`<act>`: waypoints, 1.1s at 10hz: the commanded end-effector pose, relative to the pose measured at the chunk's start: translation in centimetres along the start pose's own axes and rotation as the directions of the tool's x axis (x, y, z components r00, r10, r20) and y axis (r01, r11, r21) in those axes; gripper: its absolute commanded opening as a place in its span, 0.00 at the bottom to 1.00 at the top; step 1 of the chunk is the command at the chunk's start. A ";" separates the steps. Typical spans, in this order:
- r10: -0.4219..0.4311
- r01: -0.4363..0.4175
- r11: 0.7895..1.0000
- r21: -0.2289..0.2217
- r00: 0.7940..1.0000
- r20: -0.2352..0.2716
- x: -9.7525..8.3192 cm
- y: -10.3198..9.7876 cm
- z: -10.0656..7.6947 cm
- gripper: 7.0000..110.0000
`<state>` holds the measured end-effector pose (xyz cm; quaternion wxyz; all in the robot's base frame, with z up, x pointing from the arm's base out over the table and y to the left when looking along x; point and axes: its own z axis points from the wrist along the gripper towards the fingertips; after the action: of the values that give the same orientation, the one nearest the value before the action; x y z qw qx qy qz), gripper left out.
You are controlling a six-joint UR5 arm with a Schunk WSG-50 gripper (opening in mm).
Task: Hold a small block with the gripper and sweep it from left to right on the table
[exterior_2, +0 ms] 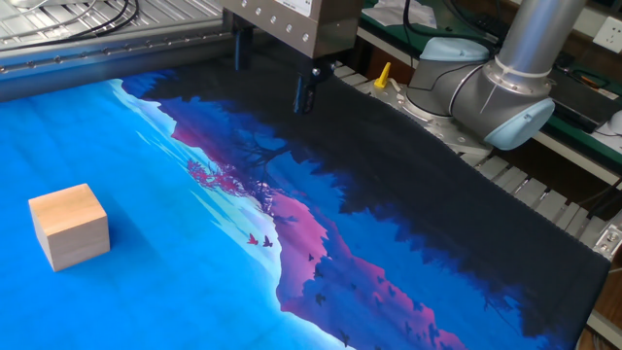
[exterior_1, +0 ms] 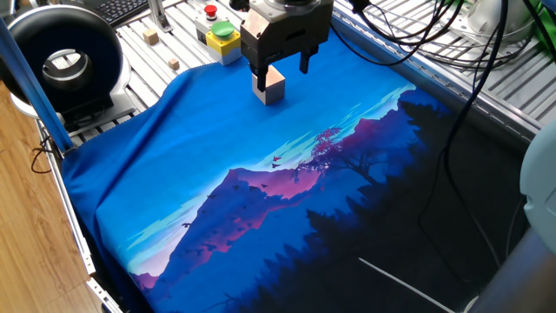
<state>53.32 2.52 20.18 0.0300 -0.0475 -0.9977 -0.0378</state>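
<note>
The small block (exterior_1: 271, 86) is a light tan wooden cube that rests on the blue part of the cloth over the table (exterior_1: 208, 139). It also shows in the other fixed view (exterior_2: 68, 227) at the left. The gripper (exterior_1: 278, 67) hangs in the air with its jaws apart and nothing between them. In one fixed view its body overlaps the block's top. In the other fixed view the gripper (exterior_2: 272, 70) is well apart from the block, above the cloth's dark far part.
A yellow box with red and green buttons (exterior_1: 219, 35) and much smaller wooden cubes (exterior_1: 151, 36) lie on the bare slats behind the cloth. A black round device (exterior_1: 61, 61) stands at the left. Cables (exterior_1: 452, 43) trail at the right. The arm's base (exterior_2: 486, 87) stands beyond the cloth.
</note>
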 end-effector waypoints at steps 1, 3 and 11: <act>0.007 -0.007 1.000 -0.019 1.000 -0.003 0.0 0.4 -0.2 0.00; 0.007 -0.007 1.000 -0.019 1.000 -0.003 0.0 0.4 -0.2 0.00; 0.008 -0.009 1.000 -0.023 1.000 -0.005 0.0 0.5 -0.3 0.00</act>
<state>53.25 2.66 20.29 0.0332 -0.0522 -0.9972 -0.0429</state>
